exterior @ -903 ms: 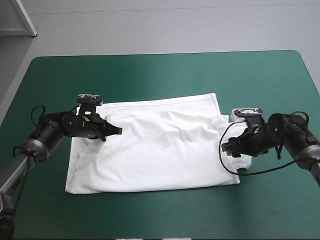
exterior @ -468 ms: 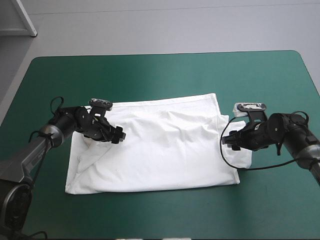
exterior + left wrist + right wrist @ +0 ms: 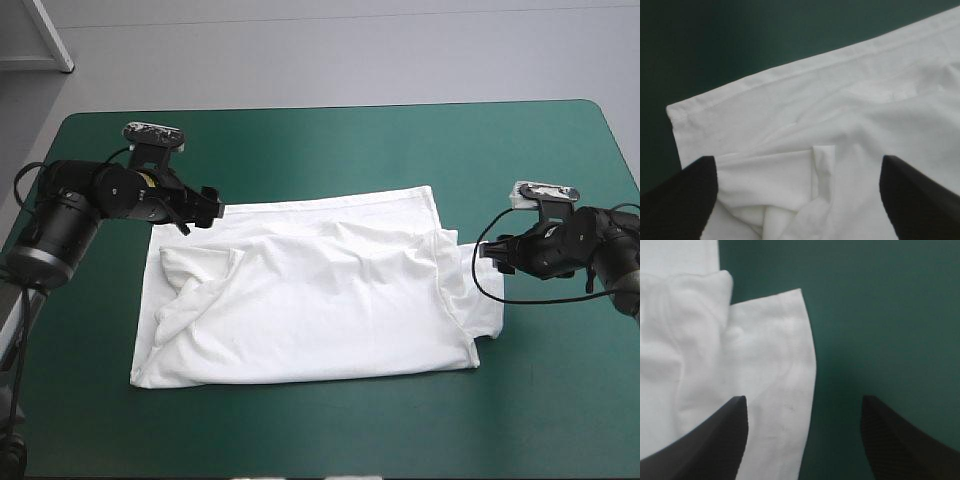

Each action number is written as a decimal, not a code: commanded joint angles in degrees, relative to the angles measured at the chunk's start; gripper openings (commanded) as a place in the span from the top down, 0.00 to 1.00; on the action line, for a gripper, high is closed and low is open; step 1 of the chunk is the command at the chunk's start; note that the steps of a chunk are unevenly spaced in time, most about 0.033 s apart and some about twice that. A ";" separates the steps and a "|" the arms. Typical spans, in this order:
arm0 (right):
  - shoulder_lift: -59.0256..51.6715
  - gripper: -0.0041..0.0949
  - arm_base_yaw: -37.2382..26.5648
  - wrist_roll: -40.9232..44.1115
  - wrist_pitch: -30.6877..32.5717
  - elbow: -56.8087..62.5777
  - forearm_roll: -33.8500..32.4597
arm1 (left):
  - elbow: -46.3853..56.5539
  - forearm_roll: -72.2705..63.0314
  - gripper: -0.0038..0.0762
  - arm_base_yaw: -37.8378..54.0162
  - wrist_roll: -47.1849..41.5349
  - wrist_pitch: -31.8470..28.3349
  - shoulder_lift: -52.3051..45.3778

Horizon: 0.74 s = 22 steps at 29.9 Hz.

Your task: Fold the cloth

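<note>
T-shirt spread flat, ahead of parted fingers

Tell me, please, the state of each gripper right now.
Left gripper: open, holding nothing, by the T-shirt's far left corner.
Right gripper: open, holding nothing, at the sleeve's edge.

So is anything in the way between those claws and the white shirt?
Nothing visible. The T-shirt lies spread on the teal-green cover; the left gripper, open, is at its far left corner and the right gripper, open, at its right sleeve.
</note>
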 commanded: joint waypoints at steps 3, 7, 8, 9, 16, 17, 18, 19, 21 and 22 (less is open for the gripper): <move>5.01 0.35 -1.48 -2.38 -3.03 -1.71 2.59 | -2.04 -0.77 0.15 -0.18 -1.76 -1.27 -4.99; 8.63 0.35 -1.48 -3.22 -3.84 -1.71 5.32 | -2.04 -0.85 0.15 -0.18 -1.76 -0.89 -5.48; 9.29 0.35 -1.48 -3.22 -3.96 -1.71 5.60 | -2.04 -0.85 0.15 -0.18 -1.76 -0.45 -5.48; 10.05 0.35 -1.48 -3.22 -3.96 -1.71 5.73 | -2.04 -0.85 0.15 -0.18 -1.76 -0.20 -5.48; 13.67 0.35 -1.38 -3.59 -3.22 -1.57 6.81 | -2.04 -0.85 0.15 -0.18 -1.76 0.19 -5.48; 13.91 0.36 -1.24 -4.38 -2.90 -1.57 7.41 | -2.04 -0.85 0.15 -0.18 -1.76 0.19 -5.48; 14.05 0.38 -0.85 -4.83 -2.53 -1.57 7.65 | -2.04 -0.72 0.15 -0.18 -1.76 0.19 -5.48; 14.20 0.42 -0.37 -4.83 -1.92 -1.57 7.65 | -2.04 -0.43 0.15 -0.18 -1.76 0.19 -5.48; 14.44 0.53 0.65 -4.83 -1.57 -1.48 7.41 | -2.04 0.03 0.15 -0.18 -1.76 0.19 -5.48; 14.44 0.58 1.07 -4.83 -1.77 -1.22 7.41 | -2.04 0.17 0.15 -0.18 -1.76 0.31 -5.48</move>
